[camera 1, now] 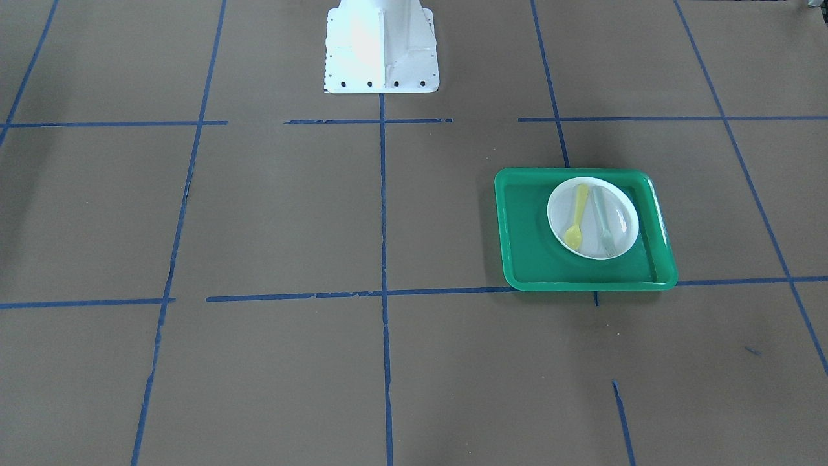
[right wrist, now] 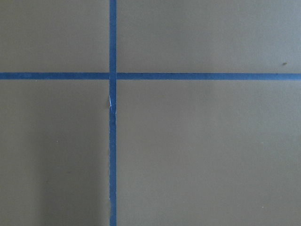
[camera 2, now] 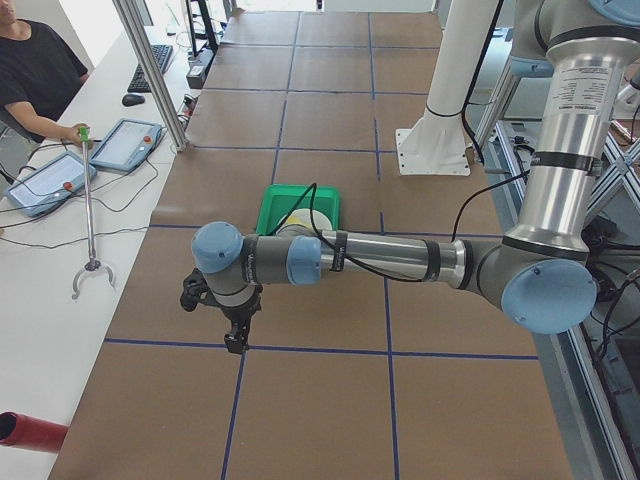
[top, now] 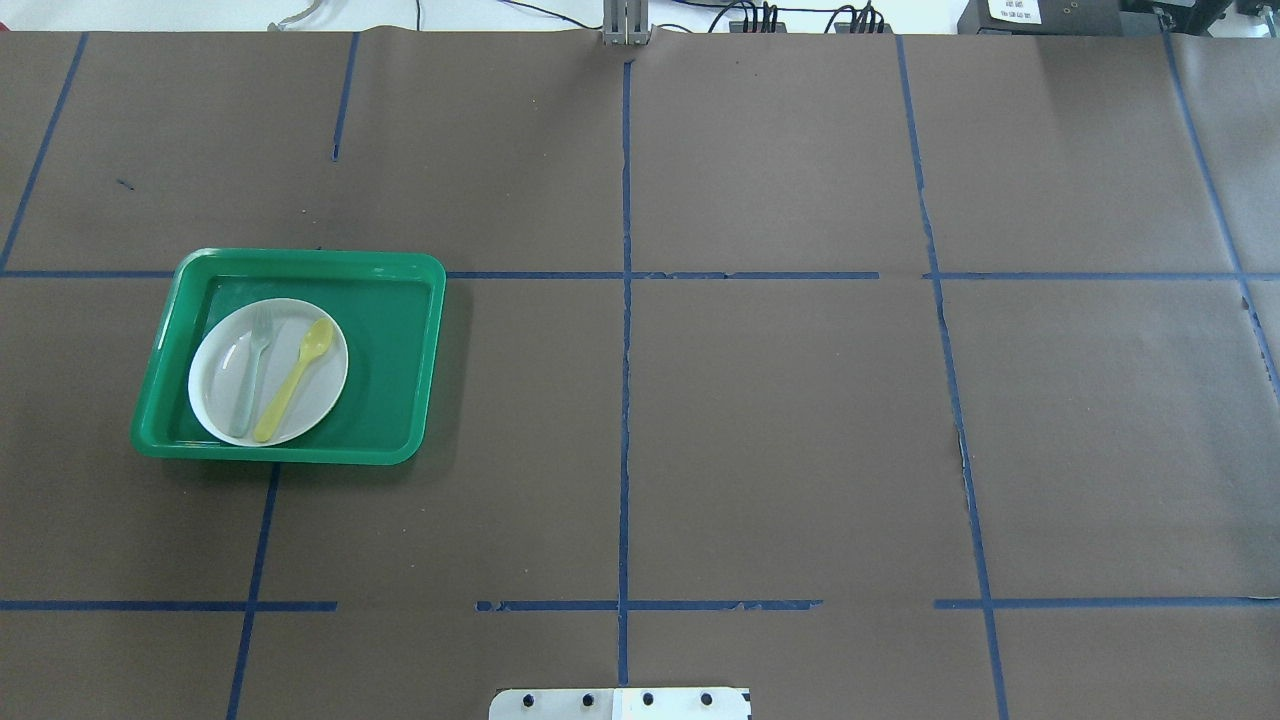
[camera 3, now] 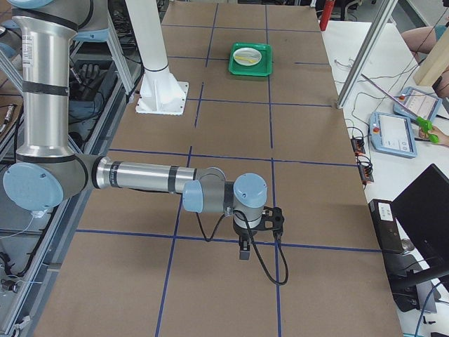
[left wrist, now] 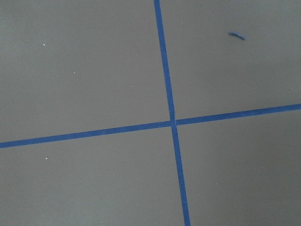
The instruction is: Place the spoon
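The yellow spoon (camera 1: 577,217) lies on the white plate (camera 1: 557,208) beside a pale grey-green fork (camera 1: 604,221). The plate sits in a green tray (camera 1: 530,259). In the overhead view the spoon (top: 295,378) lies on the plate (top: 215,372) in the tray (top: 395,350) at the left. My left gripper (camera 2: 237,338) shows only in the exterior left view, pointing down over bare table well short of the tray (camera 2: 275,205). My right gripper (camera 3: 243,251) shows only in the exterior right view, far from the tray (camera 3: 250,69). I cannot tell whether either is open or shut.
The brown table is marked with blue tape lines (top: 625,400). The robot's white base (camera 1: 381,48) stands at the table's edge. Both wrist views show only table and tape crossings. An operator (camera 2: 35,70) sits at a side desk with tablets.
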